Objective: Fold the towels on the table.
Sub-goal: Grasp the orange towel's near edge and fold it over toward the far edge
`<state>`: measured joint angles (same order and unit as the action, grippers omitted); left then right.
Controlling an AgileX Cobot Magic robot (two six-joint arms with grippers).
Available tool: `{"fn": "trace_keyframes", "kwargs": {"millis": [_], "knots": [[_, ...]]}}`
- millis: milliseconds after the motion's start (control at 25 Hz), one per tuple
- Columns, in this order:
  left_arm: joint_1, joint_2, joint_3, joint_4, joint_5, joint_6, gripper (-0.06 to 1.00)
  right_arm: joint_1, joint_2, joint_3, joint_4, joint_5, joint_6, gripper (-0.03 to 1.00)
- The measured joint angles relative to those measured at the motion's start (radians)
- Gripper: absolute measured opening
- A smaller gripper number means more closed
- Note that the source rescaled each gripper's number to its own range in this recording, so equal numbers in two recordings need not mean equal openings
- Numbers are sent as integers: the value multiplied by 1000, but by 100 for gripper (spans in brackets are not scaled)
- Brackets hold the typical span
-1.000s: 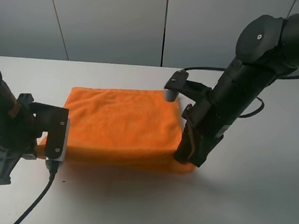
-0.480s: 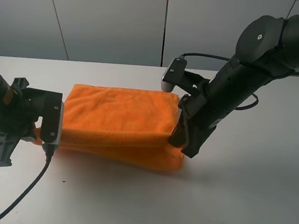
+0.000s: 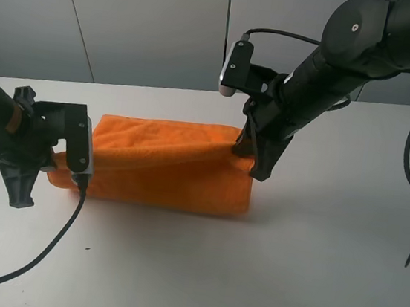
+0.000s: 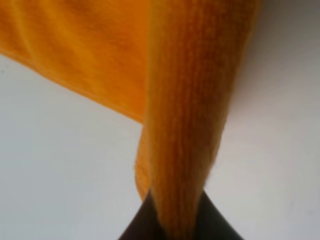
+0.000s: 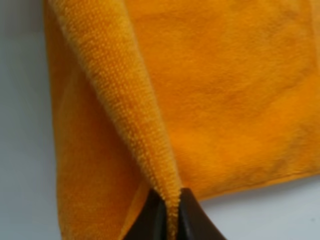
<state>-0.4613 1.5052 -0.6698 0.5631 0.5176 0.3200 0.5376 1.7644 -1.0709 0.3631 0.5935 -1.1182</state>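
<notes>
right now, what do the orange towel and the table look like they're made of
The towel looks like soft microfibre or terry cloth: a fuzzy, nubbly pile shows along the raised fold, and it drapes limply. The table looks like a smooth matte white laminate or painted board: even colour, soft shadows, no glare. Its core cannot be told.

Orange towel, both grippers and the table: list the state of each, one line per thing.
orange towel: mid-fold, one edge raised by its two corners, the rest lying on the table.
left gripper: shut on one raised corner of the towel.
right gripper: shut on the other raised corner, held above the table.
table: bearing the towel's lower layer.
</notes>
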Motion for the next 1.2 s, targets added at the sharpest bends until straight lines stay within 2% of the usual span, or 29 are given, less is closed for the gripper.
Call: {"fn": "trace_keyframes", "kwargs": {"millis": [280, 480, 640, 800, 960, 1200], "knots": [[0, 0, 0, 300, -87, -311, 0, 0, 0, -9, -71, -100, -28, 1], [0, 0, 0, 546, -98, -532, 0, 0, 0, -9, -92, -167, -50, 1], [7, 0, 0, 703, -98, -688, 0, 0, 9, -9, -94, -223, -63, 1], [43, 0, 0, 802, -124, -820, 0, 2, 23, -10, -102, -251, -69, 1], [63, 17, 0, 885, -146, -898, 0, 4, 24, -10, -120, -267, -70, 1], [63, 82, 0, 1081, -146, -1113, 0, 4, 24, -10, -131, -282, -71, 1]]}}
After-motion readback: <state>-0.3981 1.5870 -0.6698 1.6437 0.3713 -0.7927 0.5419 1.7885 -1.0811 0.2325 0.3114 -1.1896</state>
